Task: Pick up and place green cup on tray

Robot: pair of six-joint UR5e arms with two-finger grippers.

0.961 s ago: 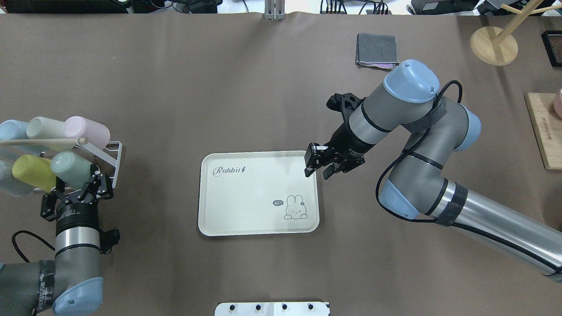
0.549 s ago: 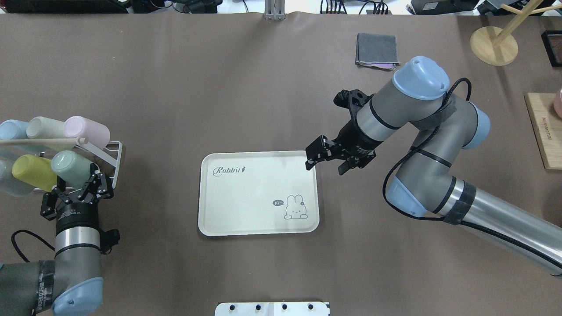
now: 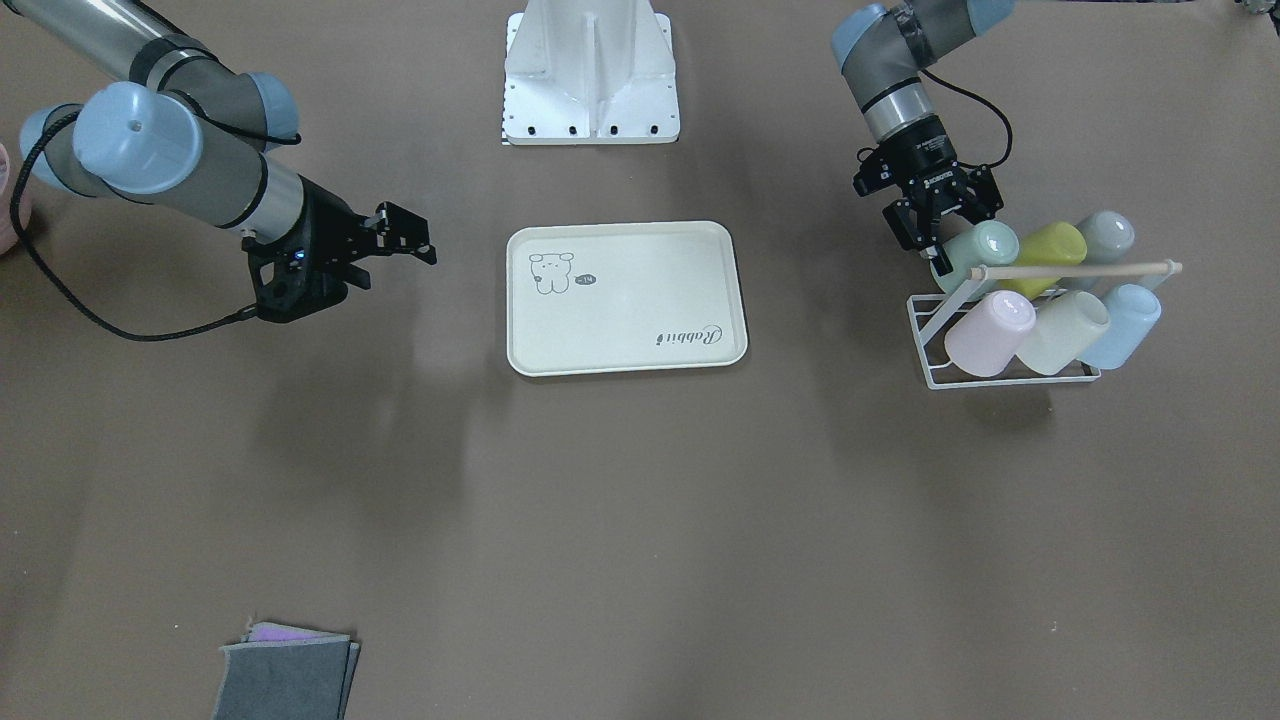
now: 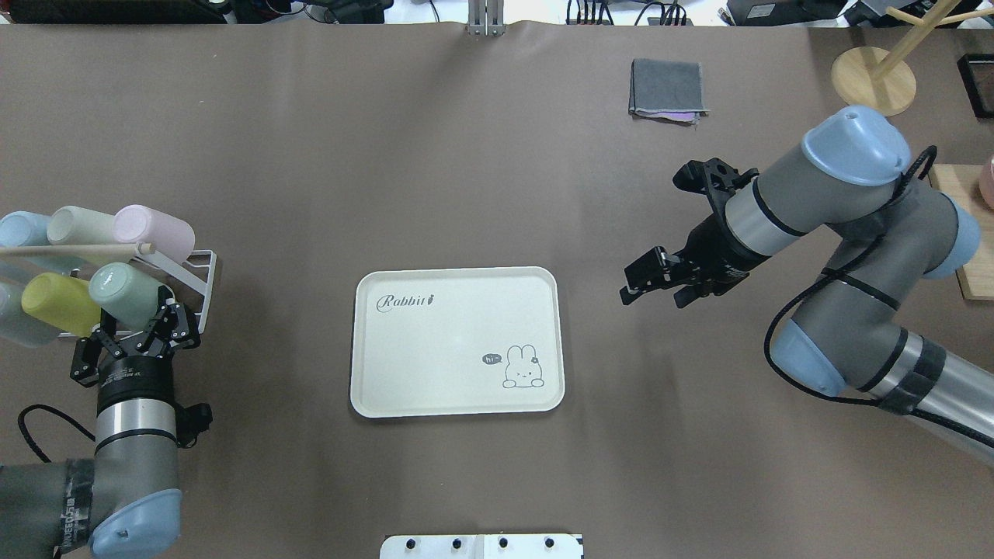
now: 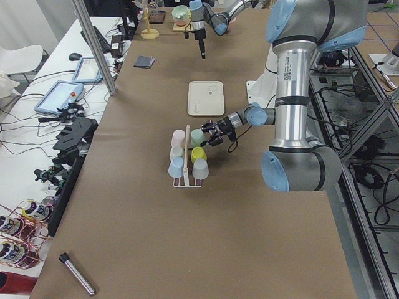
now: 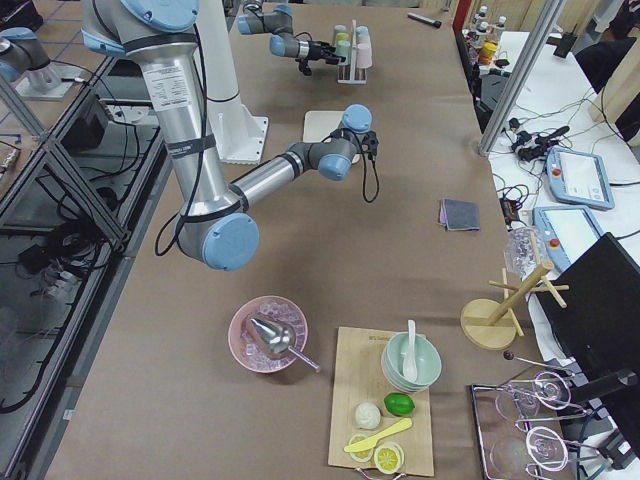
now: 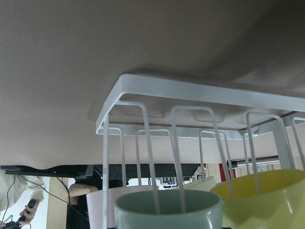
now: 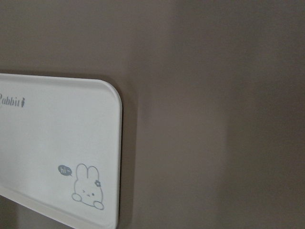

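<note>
The green cup (image 4: 123,292), a pale mint tumbler, lies tilted on the white wire rack (image 4: 200,268) at the table's left, beside a yellow-green cup (image 4: 58,303). It also shows in the front view (image 3: 978,250) and low in the left wrist view (image 7: 169,210). My left gripper (image 4: 137,326) is open, its fingers on either side of the cup's near end. The cream tray (image 4: 435,357) with the rabbit drawing lies flat mid-table with nothing on it. My right gripper (image 4: 656,289) is open and holds nothing, hovering over the table to the right of the tray.
The rack also holds pink (image 4: 151,233), cream (image 4: 81,225) and blue (image 4: 19,229) cups under a wooden rod. A folded grey cloth (image 4: 668,87) lies at the far right. A wooden stand (image 4: 874,78) and a board (image 4: 963,233) sit at the right edge.
My right arm has swung right, from over the tray's far right corner to off the tray. My left gripper has closed slightly at the green cup.
</note>
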